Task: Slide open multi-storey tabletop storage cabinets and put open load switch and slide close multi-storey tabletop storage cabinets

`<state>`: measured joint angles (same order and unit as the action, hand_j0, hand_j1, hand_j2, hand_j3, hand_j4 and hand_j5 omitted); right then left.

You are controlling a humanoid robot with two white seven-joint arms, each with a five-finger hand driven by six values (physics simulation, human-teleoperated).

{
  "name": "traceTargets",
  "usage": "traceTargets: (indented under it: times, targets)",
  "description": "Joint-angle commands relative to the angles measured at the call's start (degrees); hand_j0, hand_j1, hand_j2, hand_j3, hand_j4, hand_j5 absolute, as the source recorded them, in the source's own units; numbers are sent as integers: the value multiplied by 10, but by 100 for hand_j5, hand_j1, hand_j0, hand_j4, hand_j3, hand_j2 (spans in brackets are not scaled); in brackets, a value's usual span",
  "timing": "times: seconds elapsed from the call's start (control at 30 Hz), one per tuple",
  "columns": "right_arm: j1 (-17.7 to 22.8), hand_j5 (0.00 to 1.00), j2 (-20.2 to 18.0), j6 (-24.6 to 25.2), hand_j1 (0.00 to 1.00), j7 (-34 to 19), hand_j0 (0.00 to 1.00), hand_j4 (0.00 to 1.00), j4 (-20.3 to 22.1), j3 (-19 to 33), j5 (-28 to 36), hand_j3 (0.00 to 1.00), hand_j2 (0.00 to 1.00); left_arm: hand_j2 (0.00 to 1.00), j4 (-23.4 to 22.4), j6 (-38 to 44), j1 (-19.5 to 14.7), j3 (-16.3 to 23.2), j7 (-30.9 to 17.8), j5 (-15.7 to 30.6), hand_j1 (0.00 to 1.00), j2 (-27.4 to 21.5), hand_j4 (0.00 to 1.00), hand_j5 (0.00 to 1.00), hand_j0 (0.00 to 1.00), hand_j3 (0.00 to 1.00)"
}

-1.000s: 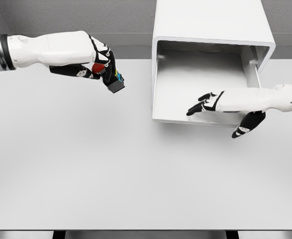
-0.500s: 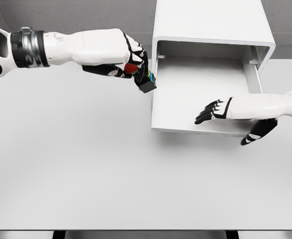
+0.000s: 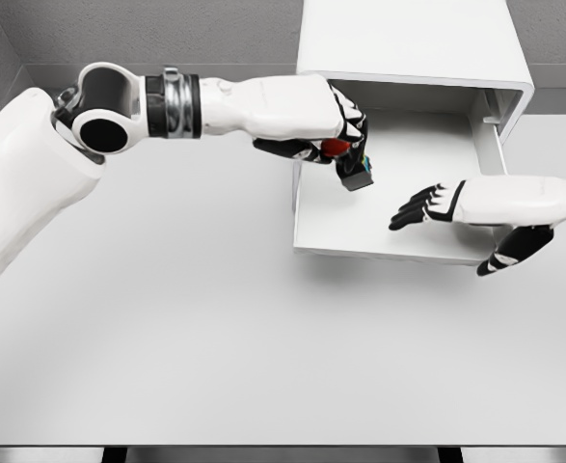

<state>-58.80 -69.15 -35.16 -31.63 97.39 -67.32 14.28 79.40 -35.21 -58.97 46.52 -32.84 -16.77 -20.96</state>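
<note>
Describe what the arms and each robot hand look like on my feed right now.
Both arms have smooth white shells. The left arm shows a black round joint at the elbow and a dark ribbed band with silver rings. The left robot hand and right robot hand are white-backed with black fingers and white knuckle patches. No cables visible.

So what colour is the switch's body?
Dark grey switch, red knob, small coloured marks; head view.

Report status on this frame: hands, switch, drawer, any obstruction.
Left hand shut on load switch, over the open drawer. Right hand open over the drawer's right side, holding nothing. Switch not released; nothing blocks the drop.
</note>
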Motion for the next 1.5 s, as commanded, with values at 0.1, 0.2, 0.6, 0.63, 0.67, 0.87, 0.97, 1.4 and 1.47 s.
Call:
traceTargets:
  times: [0.1,0.2,0.6,0.63,0.67,0.87,0.97,1.4,1.47]
  targets:
    - [0,100,-5,2,100,12,100,100,1,1,3,100,100,60,-28,2,1,0,1,-22,60,28,60,60,60,60]
    - [1,100,-7,2,100,12,100,100,1,1,3,100,100,100,-28,2,2,0,1,-20,100,28,100,100,100,100]
    - [6,100,-9,2,100,17,100,100,1,0,3,100,100,100,50,2,-3,-6,1,59,100,-40,100,100,100,100]
    - [14,100,-7,2,100,17,100,100,1,0,3,100,100,100,80,2,-3,-6,1,89,100,-73,100,100,100,100]
    - [18,100,-4,2,100,17,100,100,1,0,3,100,100,100,110,2,-4,-8,1,111,100,-102,100,100,100,100]
    - [26,100,10,2,100,15,100,100,1,1,2,100,100,100,182,2,13,-10,2,199,100,-246,100,100,100,100]
    - [26,100,24,2,100,10,100,100,0,1,-5,100,100,100,182,2,22,-9,3,211,100,-271,100,100,100,100]
    - [17,100,34,2,100,8,100,100,0,8,-102,100,100,100,182,2,62,-20,6,211,100,-316,100,100,100,100]
    - [17,100,38,2,100,7,100,100,0,13,-109,100,100,100,182,2,63,-21,6,211,100,-316,100,100,100,100]
